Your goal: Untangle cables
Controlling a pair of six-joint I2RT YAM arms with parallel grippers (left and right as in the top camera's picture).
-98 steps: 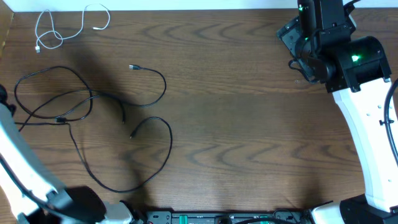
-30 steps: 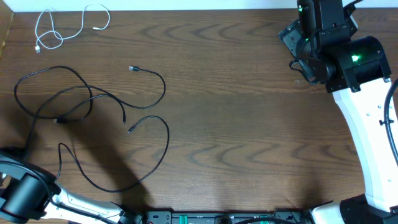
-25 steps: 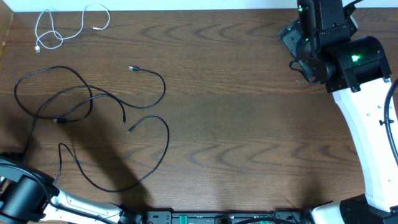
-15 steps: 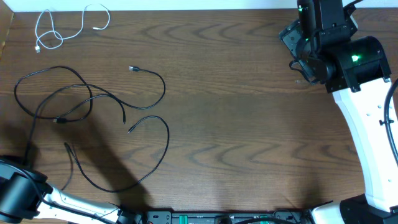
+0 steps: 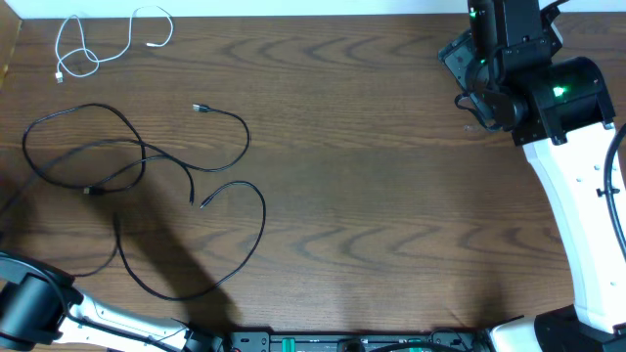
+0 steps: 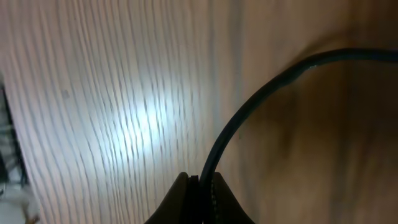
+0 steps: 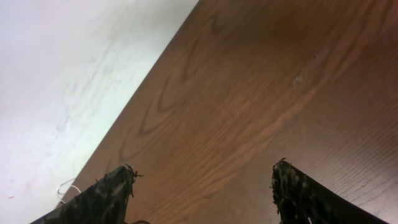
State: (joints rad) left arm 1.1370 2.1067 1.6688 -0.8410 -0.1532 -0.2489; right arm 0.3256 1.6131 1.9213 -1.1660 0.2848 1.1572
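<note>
**Item: left gripper (image 6: 200, 186).** Jaws pinched tight on a thin black cable (image 6: 249, 112), which arcs up and right from the tips over the wooden table (image 6: 93, 93). A second ago these jaws were already closed, so the grip is not new.

**Item: black cables (image 5: 137, 161).** Loose overlapping loops on the left half of the table. The top plug (image 5: 199, 108) lies slightly further left than before and the lower loops have shifted, so the pull seems to reach the tangle.

**Item: white cable (image 5: 98, 47).** Far left corner, apart from the black ones, unmoved.

**Item: right gripper (image 7: 202, 199).** Fingers spread, empty, over bare wood at far right.

**Assessment:** one strand secured; crossings remain, so separation has hardly begun.
</note>
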